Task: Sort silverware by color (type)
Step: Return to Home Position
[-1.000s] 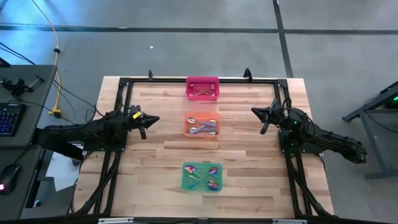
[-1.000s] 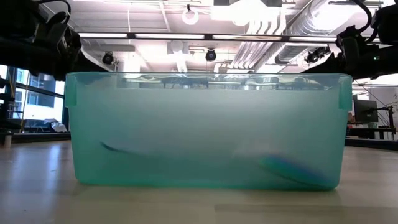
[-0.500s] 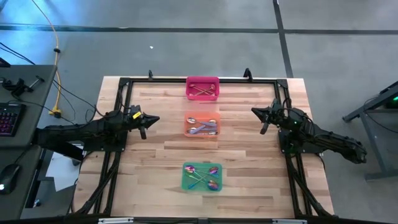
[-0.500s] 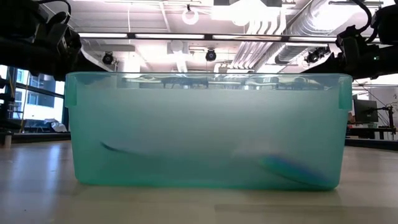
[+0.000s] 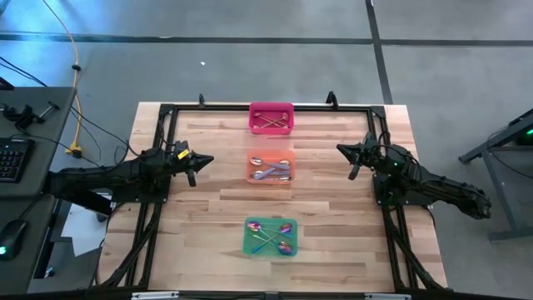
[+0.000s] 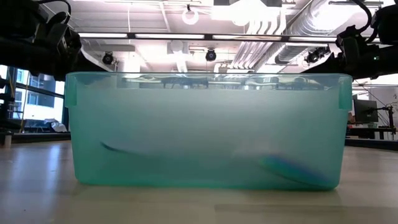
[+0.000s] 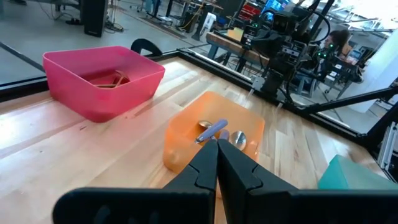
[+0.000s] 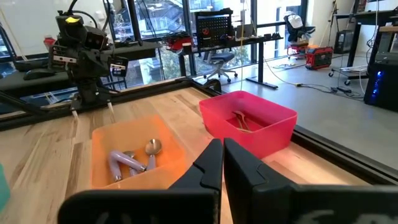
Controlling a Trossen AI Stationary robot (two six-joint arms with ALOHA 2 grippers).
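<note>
Three bins stand in a row down the table's middle. The pink bin [image 5: 271, 117] at the far side holds gold utensils [image 7: 111, 79]. The orange bin [image 5: 270, 167] holds silver spoons [image 8: 134, 159]. The green bin [image 5: 270, 236] at the near side holds iridescent purple-teal spoons [image 5: 273, 236]. My left gripper [image 5: 194, 169] hovers left of the orange bin, shut and empty. My right gripper [image 5: 353, 161] hovers right of that bin, likewise shut and empty.
A black frame [image 5: 266, 107] borders the wooden tabletop. Bare wood lies on both sides of the bin row. The green bin's wall [image 6: 205, 130] fills the low view. A desk with a keyboard [image 5: 12, 158] stands left of the table.
</note>
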